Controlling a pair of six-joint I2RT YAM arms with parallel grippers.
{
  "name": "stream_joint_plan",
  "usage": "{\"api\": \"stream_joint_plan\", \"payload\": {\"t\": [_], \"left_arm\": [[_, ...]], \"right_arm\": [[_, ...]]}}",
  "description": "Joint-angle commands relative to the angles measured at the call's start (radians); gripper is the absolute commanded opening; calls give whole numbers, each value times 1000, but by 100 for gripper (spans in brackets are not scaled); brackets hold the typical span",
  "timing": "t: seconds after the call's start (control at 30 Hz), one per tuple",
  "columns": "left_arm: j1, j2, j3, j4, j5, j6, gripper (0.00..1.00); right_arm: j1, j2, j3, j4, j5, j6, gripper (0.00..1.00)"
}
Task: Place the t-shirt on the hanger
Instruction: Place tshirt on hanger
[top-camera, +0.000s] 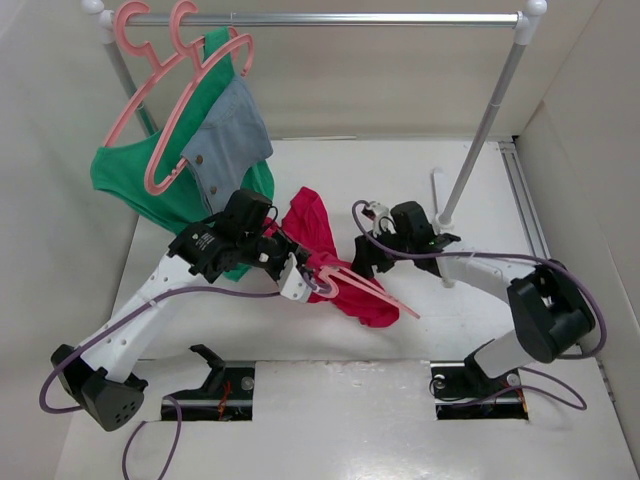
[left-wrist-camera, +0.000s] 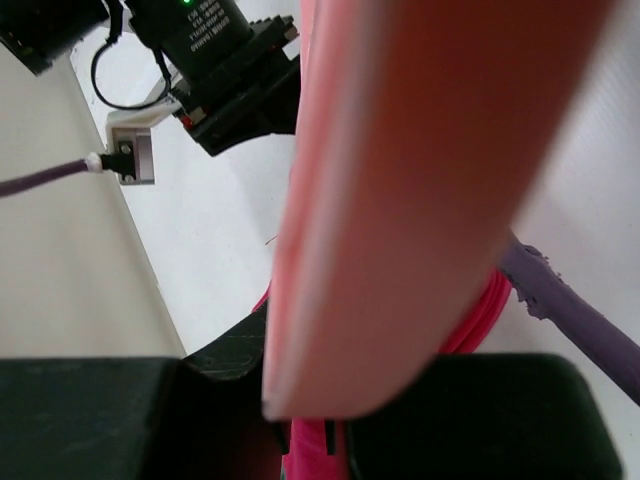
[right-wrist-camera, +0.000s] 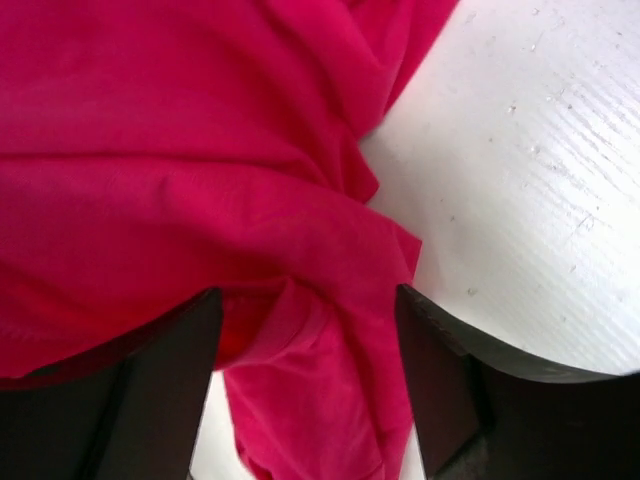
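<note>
While our left gripper (top-camera: 300, 275) clamps the hanger (left-wrist-camera: 420, 180), we should feed the t-shirt (right-wrist-camera: 200, 150) onto it.
Our right gripper (right-wrist-camera: 308, 300) (jaws wide, straddling a fold) should pinch one layer only.

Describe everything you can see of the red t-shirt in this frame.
The t-shirt is crimson, soft-looking cloth, crumpled into a creased, elongated heap on the white table between the two arms. Its sleeves, neck and any label cannot be made out. The pink hanger, clamped in the left gripper, lies across the shirt's near part. The right gripper is open, its fingers straddling a fold at the cloth's edge. The shirt is not yet on the hanger.
</note>
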Motion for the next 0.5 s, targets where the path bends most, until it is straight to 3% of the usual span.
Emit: {"api": "stream_joint_plan", "payload": {"t": [0.0, 0.13, 0.27, 0.37, 0.43, 0.47], "left_arm": [[-3, -25, -13, 48, 12, -22, 0], [-3, -34, -13, 68, -6, -42, 0], [-3, -43, -35, 96, -41, -54, 0], [-3, -43, -44, 148, -52, -92, 0], [-3, -43, -44, 170, -75, -112, 0], [-3, -43, -44, 180, -75, -126, 0]], "right_arm": [[11, 57, 70, 60, 3, 13, 73], [20, 91, 58, 60, -7, 13, 68], [20, 115, 59, 60, -44, -7, 50], [20, 158, 84, 60, -118, -17, 24], [20, 169, 84, 60, -139, -17, 0], [9, 169, 72, 60, -148, -17, 0]]}}
